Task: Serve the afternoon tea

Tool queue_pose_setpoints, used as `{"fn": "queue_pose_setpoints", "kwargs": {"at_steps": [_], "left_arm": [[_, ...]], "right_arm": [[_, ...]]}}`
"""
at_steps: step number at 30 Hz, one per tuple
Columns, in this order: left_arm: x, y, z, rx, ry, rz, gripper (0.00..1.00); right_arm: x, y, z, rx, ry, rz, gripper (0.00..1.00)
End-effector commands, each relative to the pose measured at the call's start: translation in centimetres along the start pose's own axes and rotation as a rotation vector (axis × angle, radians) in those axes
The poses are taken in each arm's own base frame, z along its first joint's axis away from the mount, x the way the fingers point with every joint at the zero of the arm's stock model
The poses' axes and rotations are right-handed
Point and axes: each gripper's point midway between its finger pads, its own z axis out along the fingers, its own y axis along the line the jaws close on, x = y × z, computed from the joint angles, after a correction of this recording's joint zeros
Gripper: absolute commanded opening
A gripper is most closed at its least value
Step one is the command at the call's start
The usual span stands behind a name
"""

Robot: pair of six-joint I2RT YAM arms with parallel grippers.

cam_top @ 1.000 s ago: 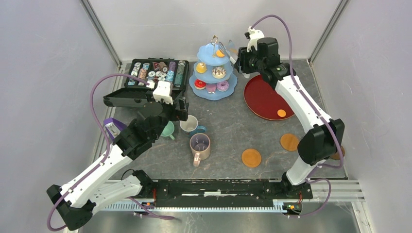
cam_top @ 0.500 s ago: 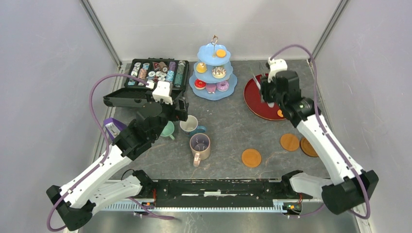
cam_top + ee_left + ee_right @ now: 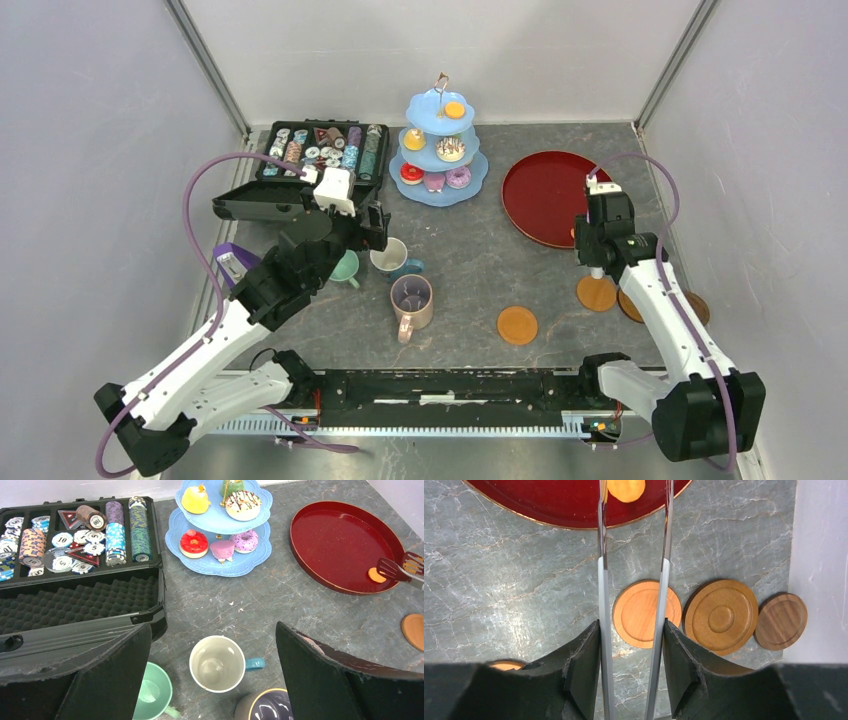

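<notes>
Three mugs [image 3: 411, 298] in sight, four round coasters [image 3: 517, 325], eight small pastries [image 3: 451, 148] — seven on the one three-tier stand [image 3: 440, 198], one on the single red tray [image 3: 540, 195] — plus one pair of metal tongs [image 3: 602, 580].

A grey, marble-veined table [image 3: 470, 255] sits in a small booth. Behind it stands a plain pale back wall [image 3: 430, 50], pale lilac side walls [image 3: 90, 200] flank it, and slim metal posts [image 3: 207, 65] lean up from its back corners. The light is soft and even.

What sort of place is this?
Likely a robot test booth, not a tea room: bare pale walls close in one table, two arms are bolted to its edge, and a poker-chip case sits beside the tiered stand.
</notes>
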Motion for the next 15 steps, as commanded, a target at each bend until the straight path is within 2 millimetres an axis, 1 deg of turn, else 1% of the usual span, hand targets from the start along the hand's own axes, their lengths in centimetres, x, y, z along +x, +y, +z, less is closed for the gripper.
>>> {"fn": "queue_pose_setpoints", "kwargs": {"at_steps": [1,3,6,11,15], "left_arm": [[-2.1,-0.3,-0.7,0.018,-0.054,-0.059,1.0],[-2.2,-0.2,-0.8,0.017,-0.059,-0.061,1.0],[-2.3,-0.1,-1.0,0.012,-0.065,-0.064,1.0],[-2.3,-0.2,-1.0,0.018,-0.065,-0.065,1.0],[-2.2,-0.1,-1.0,0.015,-0.062,-0.064,1.0]], "right_arm": [[-1.0,0.3,-0.2,-0.05,-0.039,0.044,0.52],[-1.1,0.5,-0.1,-0.063,-0.042,0.052,0.55],[-0.6,0.3,0.4,-0.058,-0.024,0.048,0.57],[0.3,0.1,1.7,-0.058,-0.013,0.059,0.57],[0.9,0.5,2.0,-0.082,-0.002,0.075,0.57]]}}
